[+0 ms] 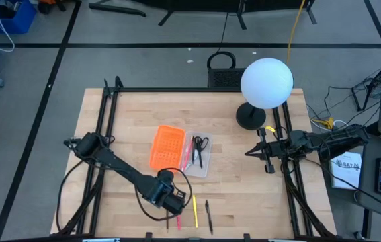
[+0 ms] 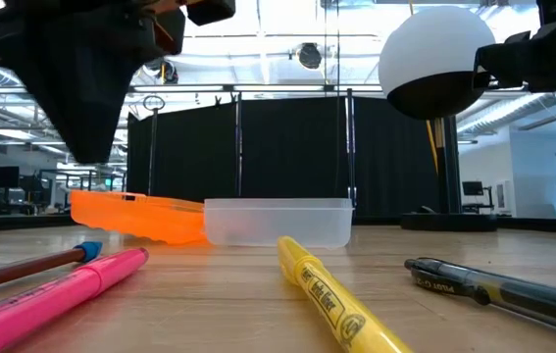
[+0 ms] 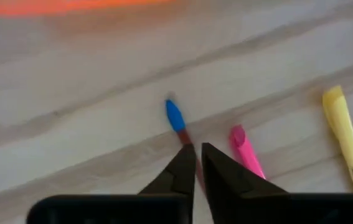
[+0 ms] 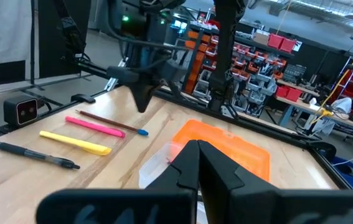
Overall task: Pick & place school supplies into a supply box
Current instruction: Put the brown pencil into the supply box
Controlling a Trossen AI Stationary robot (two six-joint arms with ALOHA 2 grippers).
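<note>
Clear supply box (image 1: 197, 156) already holds scissors (image 1: 199, 143); pink (image 2: 57, 294), yellow (image 2: 331, 299), brown (image 3: 181, 127) and black (image 2: 503, 287) pens remain on the counter (image 1: 244, 181). Left end effector (image 3: 198, 165), narrowed and empty, is poised above them.

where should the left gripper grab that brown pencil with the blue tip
Grip the brown pencil mid-shaft from straight above, fingers across its width. It lies flat on the table with the pink pen close alongside, so a narrow pinch avoids catching that. The left gripper is above it.

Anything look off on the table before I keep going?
Only the orange perforated piece: in the low view it appears tilted beside the supply box, not flat on the table. Nothing looks spilled or damaged.
</note>
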